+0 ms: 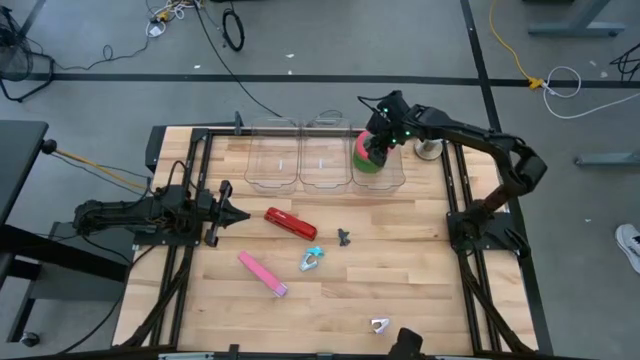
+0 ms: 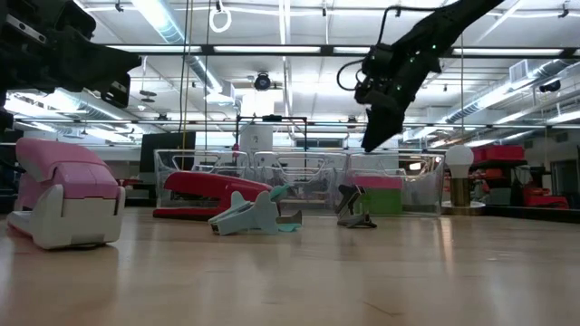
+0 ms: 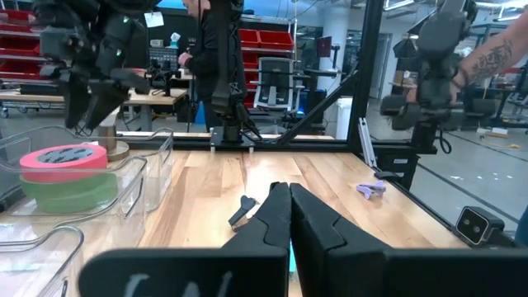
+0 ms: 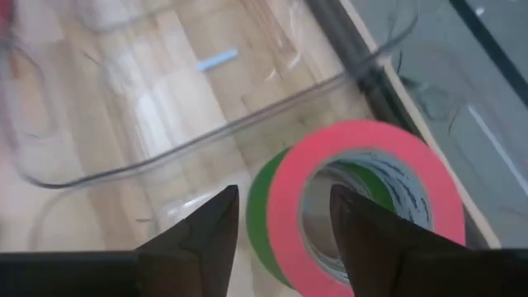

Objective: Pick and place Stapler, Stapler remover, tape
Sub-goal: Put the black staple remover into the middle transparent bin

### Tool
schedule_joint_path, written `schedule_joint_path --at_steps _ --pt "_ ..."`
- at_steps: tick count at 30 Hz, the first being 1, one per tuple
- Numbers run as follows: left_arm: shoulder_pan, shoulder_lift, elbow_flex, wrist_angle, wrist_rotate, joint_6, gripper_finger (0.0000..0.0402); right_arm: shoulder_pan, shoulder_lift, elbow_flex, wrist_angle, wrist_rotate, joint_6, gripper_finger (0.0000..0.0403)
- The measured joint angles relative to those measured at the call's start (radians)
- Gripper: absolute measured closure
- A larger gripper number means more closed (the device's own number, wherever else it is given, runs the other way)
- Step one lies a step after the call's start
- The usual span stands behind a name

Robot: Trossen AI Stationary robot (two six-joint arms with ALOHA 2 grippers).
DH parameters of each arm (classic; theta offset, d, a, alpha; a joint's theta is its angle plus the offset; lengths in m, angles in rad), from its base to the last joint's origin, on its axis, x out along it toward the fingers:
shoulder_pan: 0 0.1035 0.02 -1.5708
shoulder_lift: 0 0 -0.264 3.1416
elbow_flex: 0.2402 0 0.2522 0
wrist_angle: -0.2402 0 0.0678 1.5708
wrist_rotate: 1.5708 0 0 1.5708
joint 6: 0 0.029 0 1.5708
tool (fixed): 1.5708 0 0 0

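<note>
The tape lies in the rightmost clear bin (image 1: 392,178): a red roll (image 4: 363,198) rests flat on a green roll (image 4: 257,206), a little off-centre. My right gripper (image 4: 285,198) hangs open above them, slanting down, clear of both rolls and of the bin's rim (image 2: 373,136). A red stapler (image 1: 290,223), a pink stapler (image 1: 263,274), a teal stapler remover (image 1: 311,260) and a dark stapler remover (image 1: 344,237) lie on the table. My left gripper (image 1: 245,214) waits shut and level at the table's left, empty.
Two more clear bins (image 1: 273,160) (image 1: 325,160) stand left of the tape bin at the far edge. A white bulb-shaped object (image 1: 430,150) stands right of the bins. A small pale remover (image 1: 379,325) lies near the front edge. Black frame rails run along both sides.
</note>
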Motion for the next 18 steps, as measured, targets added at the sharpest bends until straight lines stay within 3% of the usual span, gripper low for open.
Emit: schedule_joint_path --at_steps 18 --pt "0.0 0.0 0.0 0.0 0.0 0.0 0.0399 0.155 -0.099 0.0 -0.009 -0.08 0.129 0.0252"
